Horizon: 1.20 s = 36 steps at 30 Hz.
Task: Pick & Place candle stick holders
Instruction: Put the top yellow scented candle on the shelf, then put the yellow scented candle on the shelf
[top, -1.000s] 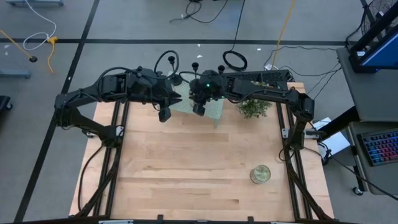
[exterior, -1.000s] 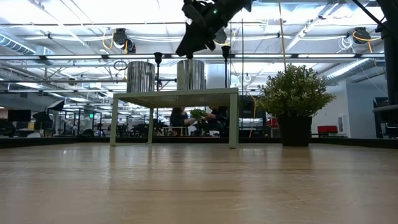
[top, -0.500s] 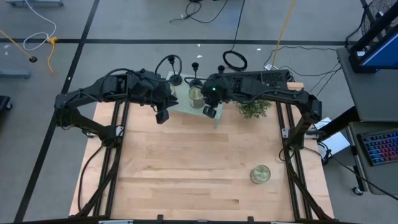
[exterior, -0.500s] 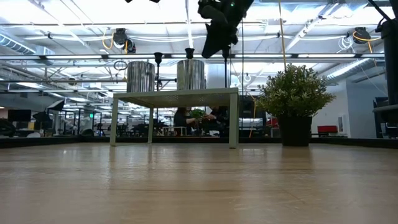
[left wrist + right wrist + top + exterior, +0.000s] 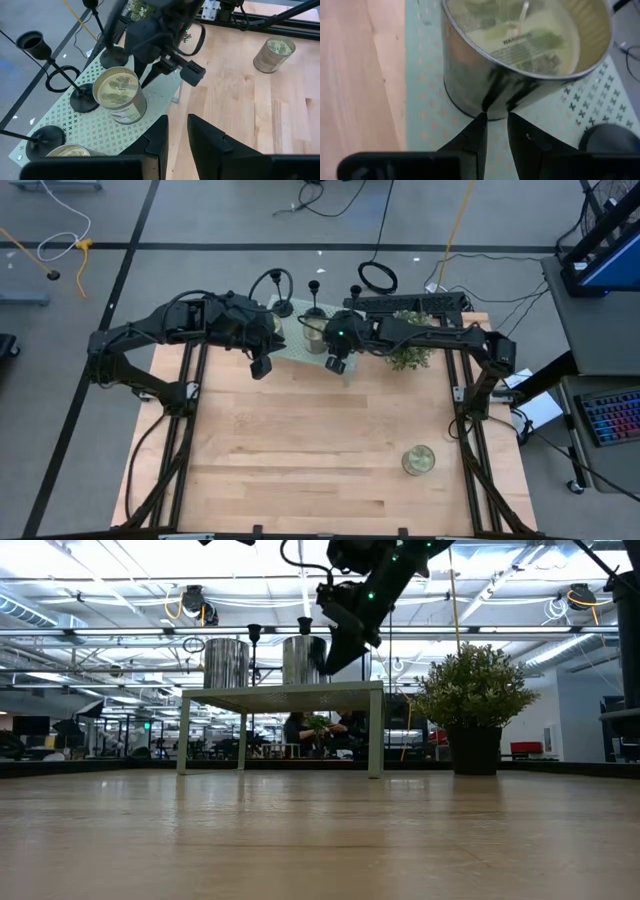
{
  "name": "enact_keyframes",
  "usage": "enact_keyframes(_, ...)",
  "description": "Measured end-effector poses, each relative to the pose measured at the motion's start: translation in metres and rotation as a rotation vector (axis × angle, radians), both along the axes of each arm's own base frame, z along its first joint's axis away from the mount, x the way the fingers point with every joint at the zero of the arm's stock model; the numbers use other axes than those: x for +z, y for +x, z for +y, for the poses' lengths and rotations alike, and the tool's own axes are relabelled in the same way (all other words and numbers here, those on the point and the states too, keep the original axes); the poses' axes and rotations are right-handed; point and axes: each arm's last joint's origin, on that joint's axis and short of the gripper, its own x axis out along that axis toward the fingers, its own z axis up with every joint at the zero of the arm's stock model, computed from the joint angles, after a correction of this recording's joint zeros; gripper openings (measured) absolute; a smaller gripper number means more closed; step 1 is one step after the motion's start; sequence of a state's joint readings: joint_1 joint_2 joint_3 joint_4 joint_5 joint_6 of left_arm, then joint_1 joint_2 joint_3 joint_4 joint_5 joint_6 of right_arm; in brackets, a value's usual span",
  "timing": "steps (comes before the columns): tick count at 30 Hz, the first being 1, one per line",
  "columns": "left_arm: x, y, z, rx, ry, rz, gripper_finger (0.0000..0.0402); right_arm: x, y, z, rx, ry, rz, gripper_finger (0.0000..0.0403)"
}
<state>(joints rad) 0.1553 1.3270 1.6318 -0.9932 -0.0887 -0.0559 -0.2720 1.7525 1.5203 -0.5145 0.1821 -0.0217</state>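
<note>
Three black candle stick holders (image 5: 284, 307) (image 5: 316, 308) (image 5: 355, 292) stand by their round bases along the far side of a small pale green perforated shelf (image 5: 300, 352). Two of them show in the low view (image 5: 254, 636) (image 5: 304, 626). A silver metal candle tin (image 5: 315, 335) stands on the shelf. My right gripper (image 5: 335, 364) is part open and points down at the tin's near side, its tips by the lower wall (image 5: 490, 102). My left gripper (image 5: 262, 366) is part open and empty over the shelf's left near corner. Its wrist view shows the holders (image 5: 80, 97). My right gripper's part open fingertips (image 5: 481, 120) stand right at the tin's lower wall, just above the shelf. I cannot tell whether they touch it.
A second tin (image 5: 75, 150) stands on the shelf under my left arm, and a third (image 5: 419, 460) on the wooden table at the near right. A potted plant (image 5: 408, 352) stands right of the shelf. The table's middle (image 5: 300, 440) is bare wood.
My right gripper has gone a little toward the table's right edge, then down toward the shelf, ending beside the tin. The tin and the holders have stayed where they were.
</note>
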Motion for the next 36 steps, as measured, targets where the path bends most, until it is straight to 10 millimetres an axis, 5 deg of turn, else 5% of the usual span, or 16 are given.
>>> enact_keyframes(14, 0.000, 0.000, 0.000, 0.001, -0.001, -0.001, 0.0079, -0.005, 0.005, 0.000, 0.080, -0.090, -0.048, 0.0070)
enact_keyframes(18, 0.000, 0.000, 0.000, 0.001, -0.001, -0.001, 0.0079, 0.009, -0.007, 0.012, 0.105, -0.084, -0.024, 0.0072)
enact_keyframes(29, 0.000, 0.000, 0.000, -0.015, 0.018, 0.005, 0.0078, 0.033, -0.044, 0.108, 0.252, 0.076, 0.104, 0.0144)
enact_keyframes(36, 0.000, 0.000, 0.000, -0.015, 0.018, 0.005, 0.0078, 0.024, -0.068, 0.166, 0.139, 0.256, 0.241, 0.0174)
